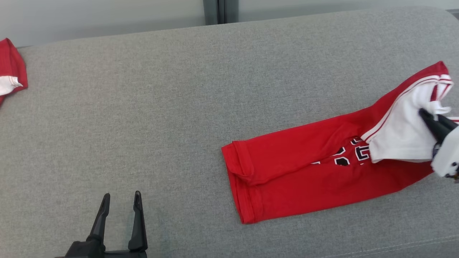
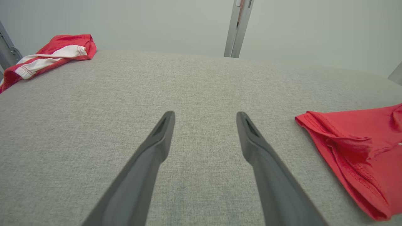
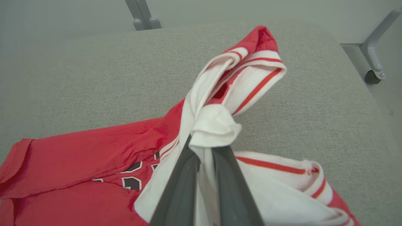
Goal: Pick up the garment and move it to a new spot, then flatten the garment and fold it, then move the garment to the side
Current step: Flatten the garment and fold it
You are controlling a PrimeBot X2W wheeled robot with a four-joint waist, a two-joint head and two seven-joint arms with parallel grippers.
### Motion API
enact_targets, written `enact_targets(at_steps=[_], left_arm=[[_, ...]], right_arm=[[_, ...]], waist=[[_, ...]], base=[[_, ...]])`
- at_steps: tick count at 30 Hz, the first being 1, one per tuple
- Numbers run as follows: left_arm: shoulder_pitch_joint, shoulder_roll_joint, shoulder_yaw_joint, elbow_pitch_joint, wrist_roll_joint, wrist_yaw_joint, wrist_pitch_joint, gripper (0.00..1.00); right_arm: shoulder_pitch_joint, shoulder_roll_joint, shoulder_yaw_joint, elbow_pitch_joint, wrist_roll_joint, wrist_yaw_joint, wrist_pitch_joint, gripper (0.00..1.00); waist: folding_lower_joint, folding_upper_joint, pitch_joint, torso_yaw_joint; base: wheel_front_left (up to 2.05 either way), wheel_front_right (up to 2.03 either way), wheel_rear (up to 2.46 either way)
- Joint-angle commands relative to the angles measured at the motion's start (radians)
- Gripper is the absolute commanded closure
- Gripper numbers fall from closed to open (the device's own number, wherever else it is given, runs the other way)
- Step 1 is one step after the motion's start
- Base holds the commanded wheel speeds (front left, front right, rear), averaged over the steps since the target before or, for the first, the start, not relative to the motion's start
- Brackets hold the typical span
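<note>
left end effector (image 1: 122,196): two long dark tapered fingers (image 1: 138,218) | right end effector (image 1: 426,114): dark fingers, white wrist housing (image 1: 448,154)

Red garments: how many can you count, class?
2: the folded garment at the right, pinched by the right gripper; another garment at the far left edge, partly cut off.

The grey surface (image 1: 143,107) is covered in coarse, matt woven cloth. The garment (image 1: 304,179) on it is made of smooth red knit, trimmed with white ribbing. Matt dark plastic is seen on the left gripper (image 2: 204,115), dull metal on the post (image 2: 237,28) behind the surface.
</note>
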Motion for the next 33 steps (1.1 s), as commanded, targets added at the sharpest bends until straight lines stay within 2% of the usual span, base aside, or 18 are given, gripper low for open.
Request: enact_targets(at_steps=[1,6,11,17,23,29,33], left_arm=[[0.02,-0.001,0.001,-0.001,0.019,-0.002,-0.003,0.0],[0.024,-0.003,-0.022,-0.005,0.006,0.01,-0.003,0.0],[0.024,-0.003,-0.038,-0.003,-0.006,0.02,-0.003,0.0],[0.04,-0.003,-0.052,0.004,-0.011,0.025,-0.003,0.0],[0.057,-0.003,-0.068,0.013,-0.013,0.031,-0.003,0.0],[0.07,-0.003,-0.069,0.012,-0.018,0.035,-0.003,0.0],[0.075,-0.003,-0.074,0.016,-0.018,0.036,-0.003,0.0]], right_arm=[[0.006,0.022,0.037,-0.037,0.015,0.0,0.007,1.0],[0.005,0.134,0.218,-0.11,0.021,0.0,0.033,1.0],[0.008,0.291,0.352,-0.025,-0.011,0.0,0.01,1.0],[0.01,0.448,0.366,0.125,-0.07,0.0,-0.083,1.0],[-0.011,0.508,0.339,0.22,-0.103,0.0,-0.159,1.0],[-0.022,0.529,0.323,0.281,-0.129,0.0,-0.192,1.0],[-0.027,0.537,0.35,0.306,-0.14,0.0,-0.222,1.0]], waist=[[0.0,0.0,-0.033,-0.015],[0.0,0.0,-0.068,-0.007],[0.0,0.0,-0.088,0.024],[0.0,0.0,-0.106,0.069],[0.0,0.0,-0.129,0.093],[0.0,0.0,-0.147,0.092],[0.0,0.0,-0.157,0.084]], base=[[0.0,0.0,0.0],[0.0,0.0,0.0],[0.0,0.0,0.0],[0.0,0.0,0.0],[0.0,0.0,0.0],[0.0,0.0,0.0],[0.0,0.0,0.0]])
